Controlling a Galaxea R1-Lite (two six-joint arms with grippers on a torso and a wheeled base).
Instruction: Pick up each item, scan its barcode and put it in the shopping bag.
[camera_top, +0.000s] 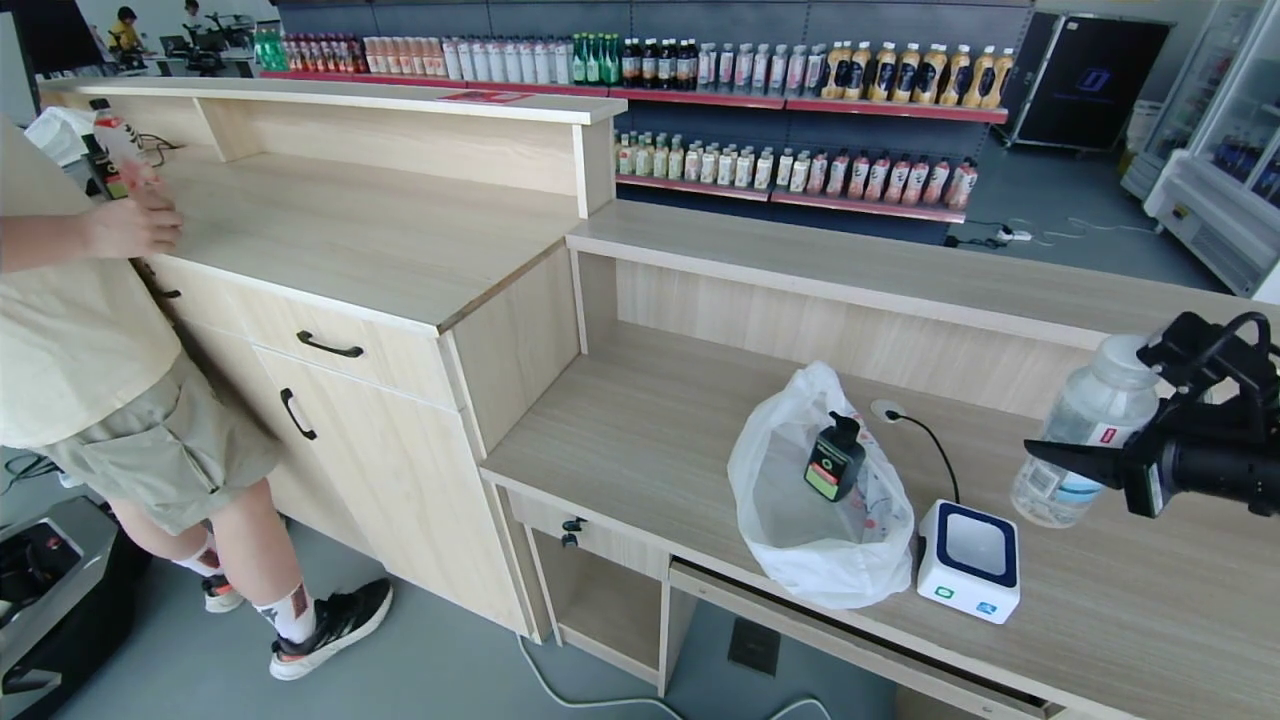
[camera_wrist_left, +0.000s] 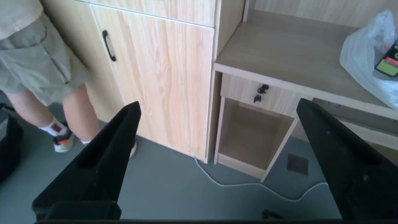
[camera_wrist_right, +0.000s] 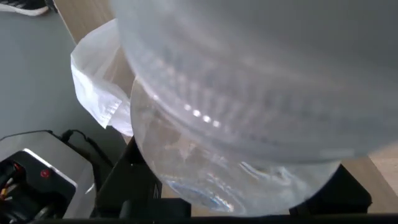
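**Water bottle in the right gripper, beside the scanner**

The clear plastic water bottle (camera_top: 1090, 410) is at the right end of the counter (camera_top: 640, 430), just beside the white barcode scanner (camera_top: 968, 558). The right gripper (camera_top: 1072, 452) has it at the middle of the body. In the right wrist view the bottle sits between the two dark fingers and seems to touch both, so I judge the jaws to be closed on it. I cannot tell if its base rests on the counter or is already a little above it.

The left gripper (camera_wrist_left: 217, 106) hangs over the floor in front of the cabinet. Its jaws are wide apart and there is nothing between them.

The shopping bag (camera_top: 765, 470) stands open near the scanner, on the side away from the bottle. A dark bottle (camera_top: 835, 462) with a green and red label is already inside it.

I expect the water bottle to be moderately heavy if it is full, with a thin wall that gives under pressure. The surface is smooth and round, so it may turn or slip between the fingers. A firm but not crushing hold on the ribbed middle seems best. The fingers should stay off the label (camera_top: 1052, 486), because the barcode is probably printed there and must face the scanner window. The bag is soft and thin, so the bottle should go in gently.
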